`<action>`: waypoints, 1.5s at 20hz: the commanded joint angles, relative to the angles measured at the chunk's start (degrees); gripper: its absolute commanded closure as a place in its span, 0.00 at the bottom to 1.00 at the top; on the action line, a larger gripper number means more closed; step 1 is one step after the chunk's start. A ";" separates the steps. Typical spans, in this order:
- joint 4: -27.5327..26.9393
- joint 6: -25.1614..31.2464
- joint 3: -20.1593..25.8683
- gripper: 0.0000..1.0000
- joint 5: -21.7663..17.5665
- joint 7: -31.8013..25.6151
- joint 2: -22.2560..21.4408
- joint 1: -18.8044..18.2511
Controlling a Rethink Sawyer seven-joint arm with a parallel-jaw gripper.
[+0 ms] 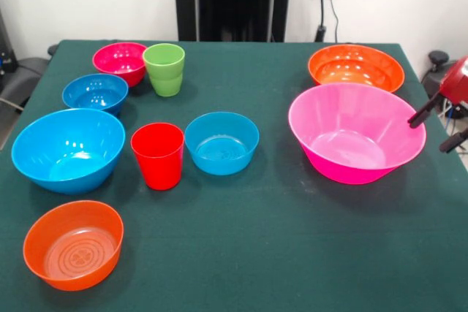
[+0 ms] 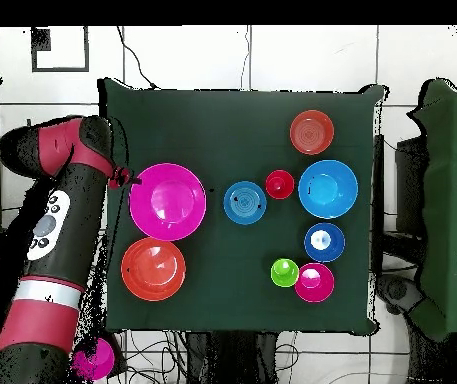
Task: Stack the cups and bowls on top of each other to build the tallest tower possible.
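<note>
No tower exists yet: every piece stands alone on the dark green cloth-covered table [image 1: 278, 253]. In the front view the huge hot-pink glossy plastic bowl [image 1: 356, 133] sits toward three o'clock, with a wide orange plastic bowl [image 1: 356, 67] just behind it at about one o'clock. The large light-blue plastic bowl [image 1: 68, 149] is at nine o'clock, a smaller orange plastic bowl [image 1: 73, 244] at seven o'clock, a mid-sized blue plastic bowl [image 1: 221, 142] near the centre, a small blue plastic bowl [image 1: 95, 93] and a small magenta plastic bowl [image 1: 120, 61] toward ten and eleven o'clock. The bright red plastic tumbler [image 1: 158, 155] stands upright just beside the central blue bowl, and the light green plastic tumbler [image 1: 164, 69] stands upright, touching or nearly touching the magenta bowl. The robot's red and black gripper [image 1: 439, 128] hovers at the pink bowl's three o'clock rim, its two dark fingers [image 1: 423, 115] spread apart and holding nothing. These pieces look light, stiff and thin-walled, with slick glossy skins, so they will likely slide or tip under a sideways nudge. The rim seems the best hold: one finger inside, one outside the wall. The tumblers could be pinched across their straight sides. The wide pink bowl looks the soundest base.
</note>
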 commanded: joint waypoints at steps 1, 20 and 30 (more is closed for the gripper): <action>1.58 -3.22 5.23 0.00 -2.95 4.45 1.47 -1.69; 1.66 -6.88 4.15 0.00 -4.45 3.16 4.66 -2.61; 1.60 -4.01 1.61 1.00 -5.64 2.17 3.71 -2.35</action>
